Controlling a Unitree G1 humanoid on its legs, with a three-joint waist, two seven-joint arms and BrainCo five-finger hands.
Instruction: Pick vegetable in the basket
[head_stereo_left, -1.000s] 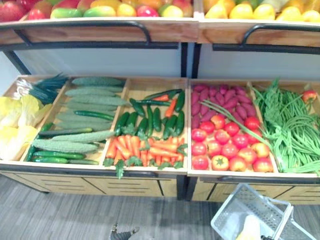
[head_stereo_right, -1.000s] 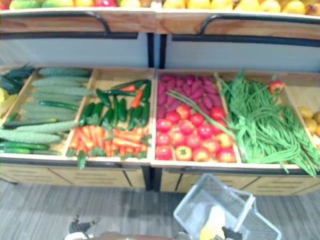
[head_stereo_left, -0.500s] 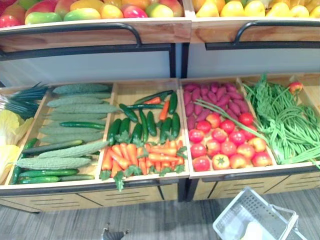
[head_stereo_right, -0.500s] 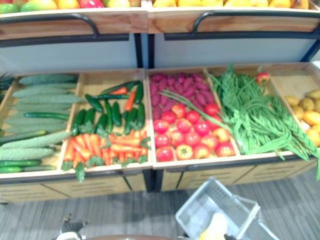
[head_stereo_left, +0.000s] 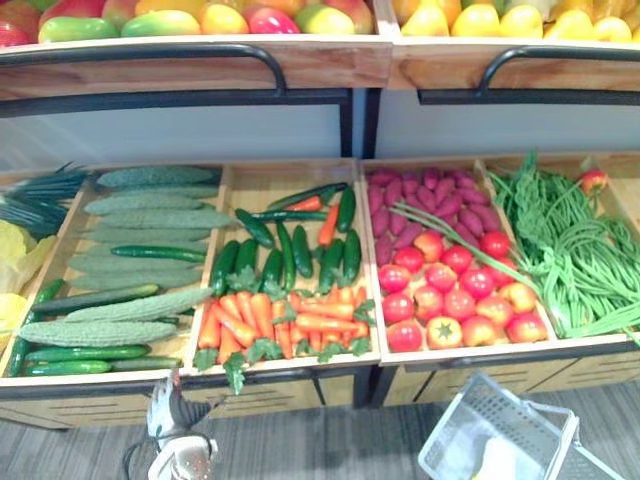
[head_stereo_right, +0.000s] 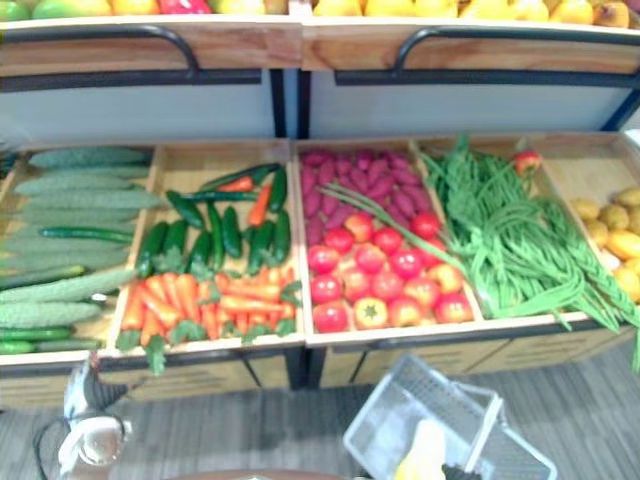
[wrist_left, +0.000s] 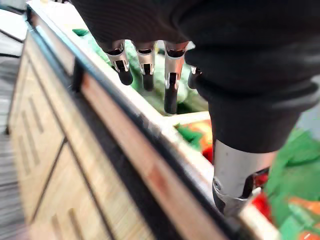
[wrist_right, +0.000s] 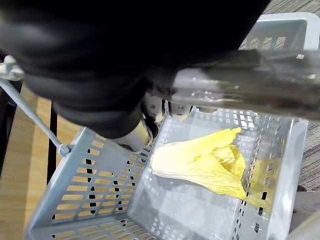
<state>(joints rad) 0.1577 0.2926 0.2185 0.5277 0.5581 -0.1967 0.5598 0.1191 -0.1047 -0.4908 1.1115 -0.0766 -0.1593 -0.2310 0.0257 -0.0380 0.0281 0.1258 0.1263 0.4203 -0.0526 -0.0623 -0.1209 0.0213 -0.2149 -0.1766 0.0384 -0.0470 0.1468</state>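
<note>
Wooden bench (head_stereo_left: 100, 408) ahead of me at 12 o'clock, split into compartments, slotted panels on its front. Wooden upper shelf (head_stereo_left: 330, 62) above, with black rails (head_stereo_left: 150, 52). Pale back panel (head_stereo_left: 180, 135) between them. Grey striped floor (head_stereo_left: 330, 440) at 6 o'clock. Light even.

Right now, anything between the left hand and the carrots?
Only the crate's wooden front rim. The left hand, fingers open, is at that rim, just short of the carrots, and would likely have to clear it.
</note>
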